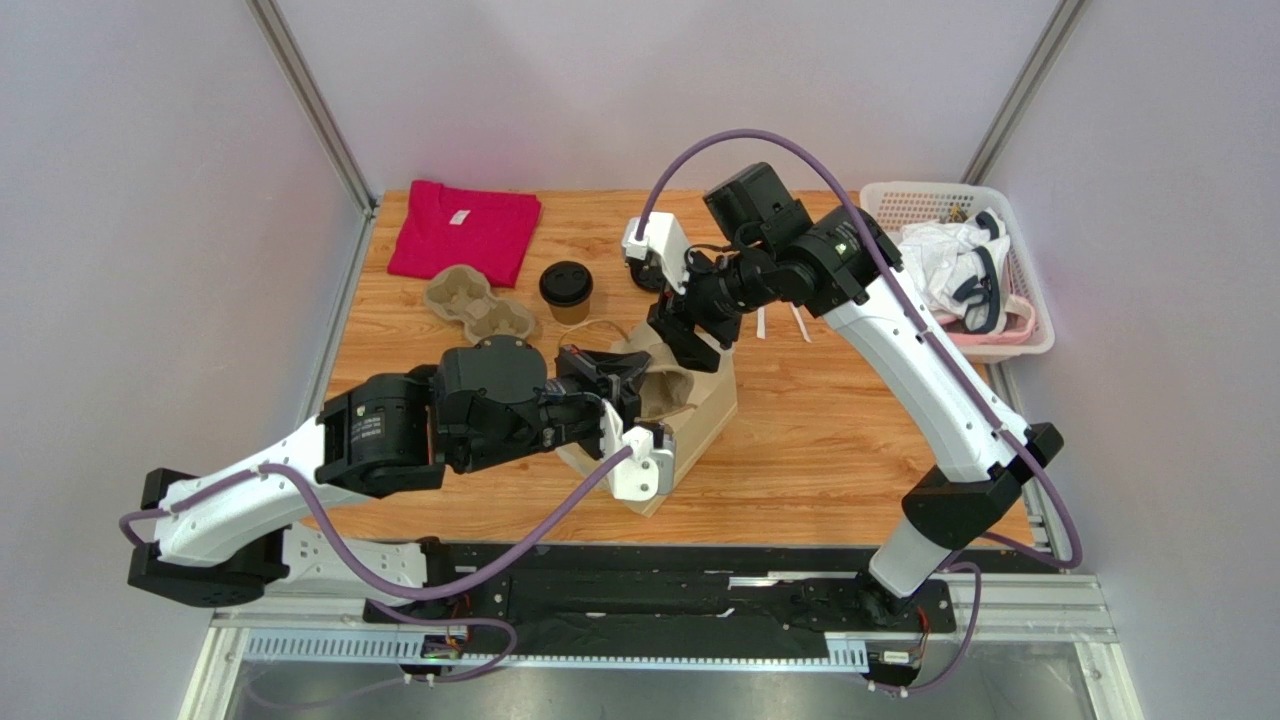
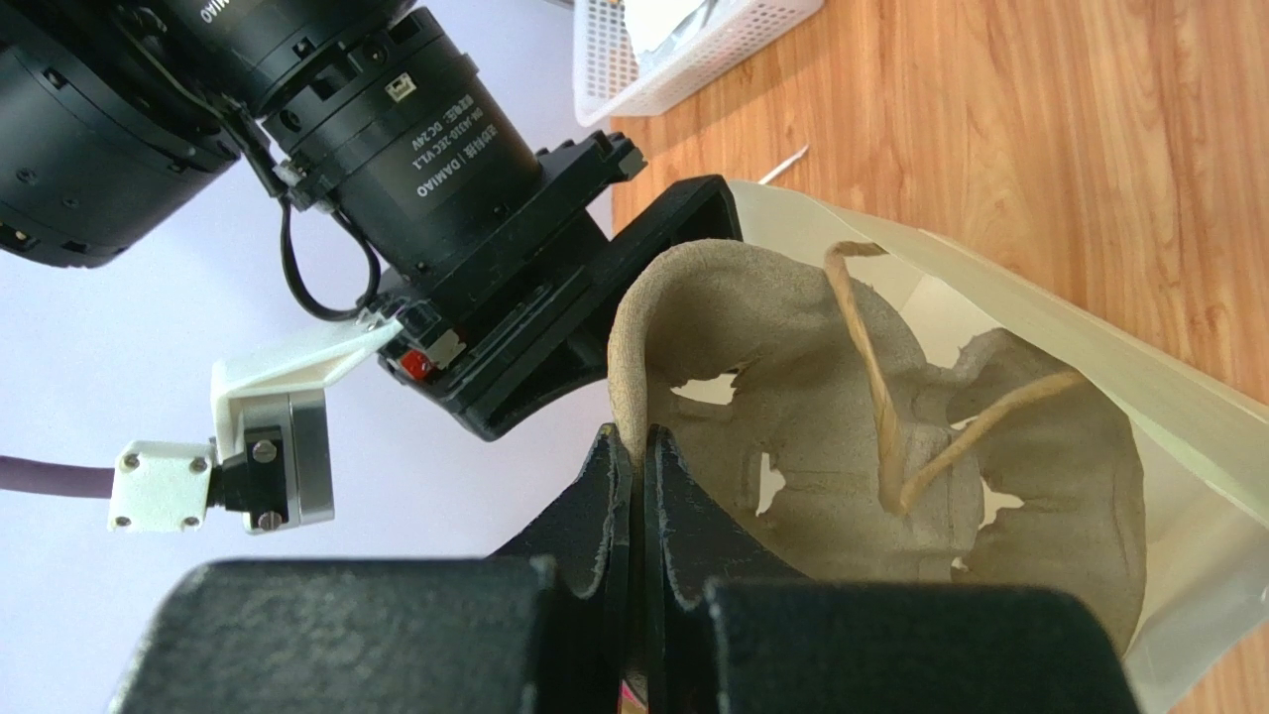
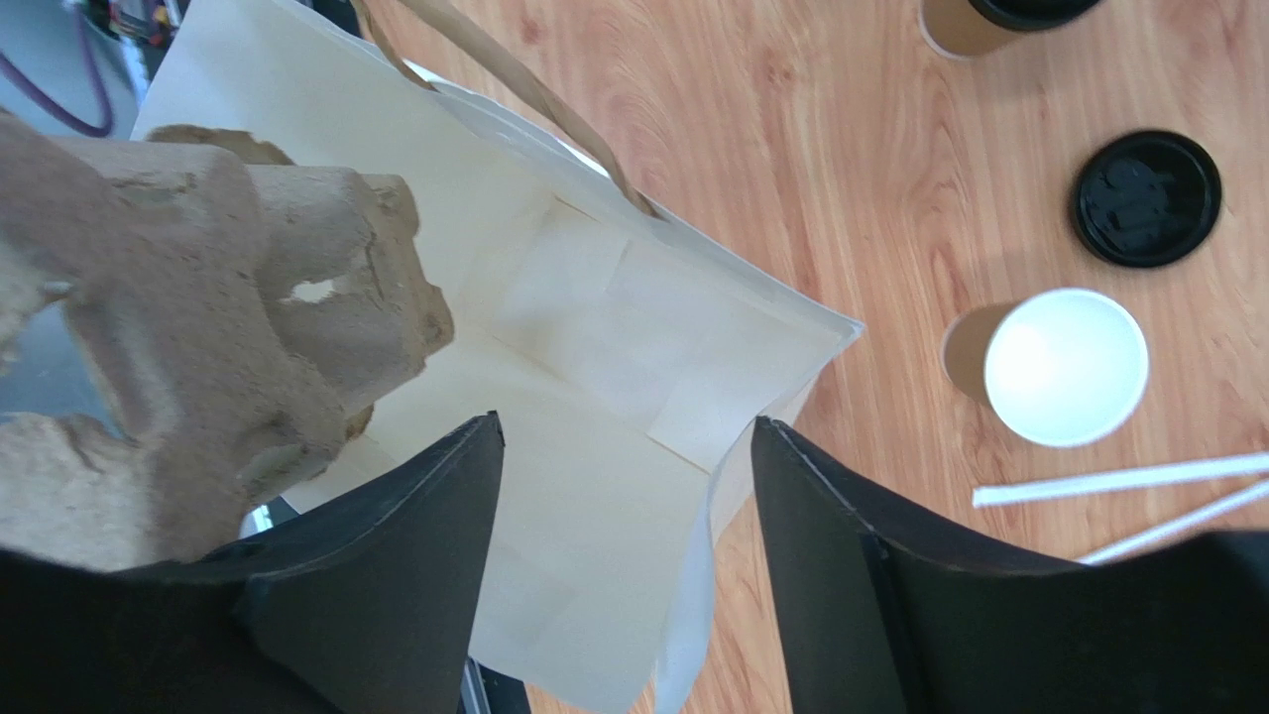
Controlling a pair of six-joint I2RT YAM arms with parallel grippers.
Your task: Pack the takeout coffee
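Observation:
The takeout coffee, a tan cup with a black lid, stands on the table left of the paper bag; its edge shows at the top of the right wrist view. My left gripper is shut on the rim of a pulp cup carrier and holds it in the bag's mouth. My right gripper is open and empty, its fingers either side of the bag's far wall, next to the carrier.
A second pulp carrier and a red shirt lie at the back left. A white basket of cloths stands at the back right. An open cup with a white inside, a loose black lid and straws lie beside the bag.

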